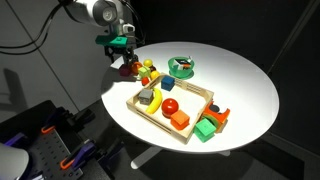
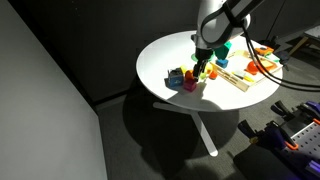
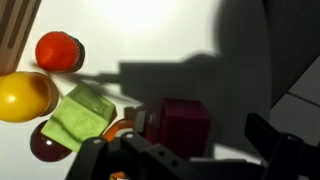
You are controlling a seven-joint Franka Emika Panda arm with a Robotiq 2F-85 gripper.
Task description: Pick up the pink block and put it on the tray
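The pink block (image 3: 185, 125) is a dark magenta cube lying on the white table in shadow. It sits between my fingers in the wrist view, closer to the left finger, with a gap to the right one. My gripper (image 3: 205, 140) is open above it. In both exterior views the gripper (image 1: 120, 55) (image 2: 203, 62) hangs low over a cluster of small blocks at the table's edge, beside the tray. The light-wood tray (image 1: 140, 104) (image 2: 240, 81) holds a yellow piece, a red ball (image 1: 170, 105) and an orange cube (image 1: 180, 121).
Next to the pink block lie a light green block (image 3: 82, 115), a yellow piece (image 3: 25, 95), a red-orange ball (image 3: 58, 50) and a dark red piece (image 3: 45, 145). A green bowl (image 1: 182, 67) stands behind the tray. Green and orange blocks (image 1: 210, 122) lie at the tray's far end.
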